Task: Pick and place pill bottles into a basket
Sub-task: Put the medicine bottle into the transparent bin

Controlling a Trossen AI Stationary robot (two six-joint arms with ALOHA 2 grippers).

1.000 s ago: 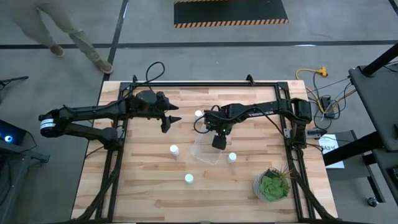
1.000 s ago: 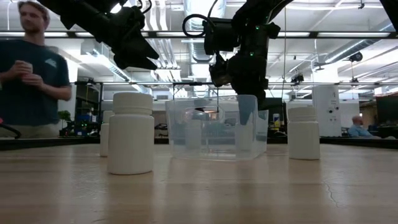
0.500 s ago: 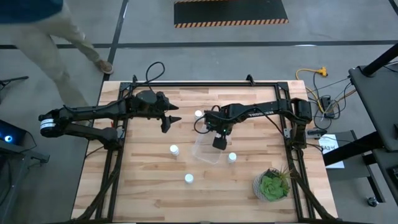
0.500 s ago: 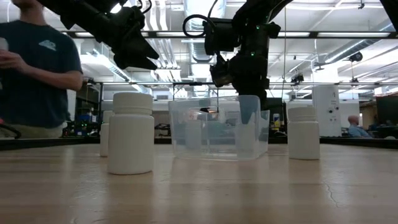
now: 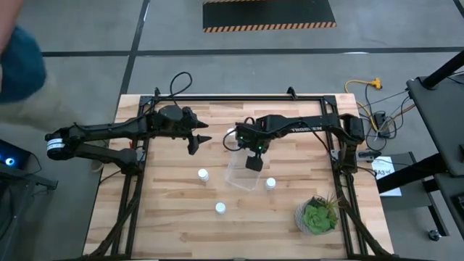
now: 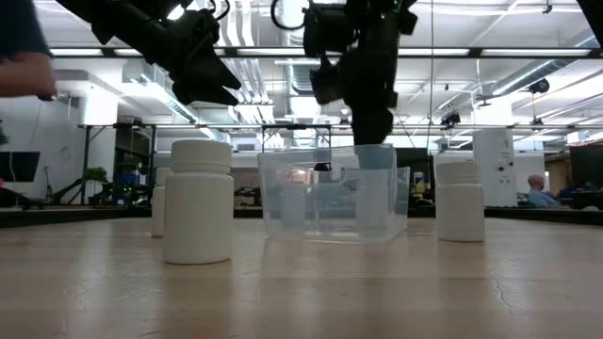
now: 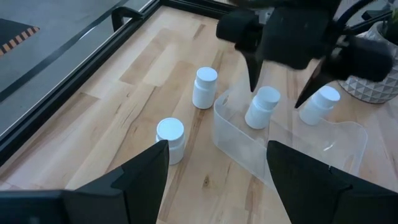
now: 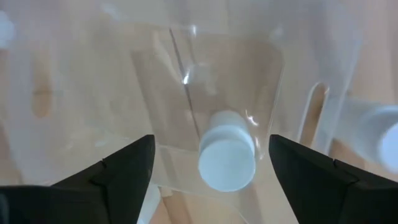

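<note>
Hovering above the basket, right end effector open, one bottle beneath it inside; release judged done, next bottle beside it; left end effector idle, open.

Industrial robotics lab: concrete floor with hazard-striped mat, exposed ceiling ducts, wooden workbench.

Bright overhead light, blurred wrist view

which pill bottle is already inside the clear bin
The pill bottle standing directly below the open right gripper; the other bottles stand on the bare table outside the clear bin.
</note>
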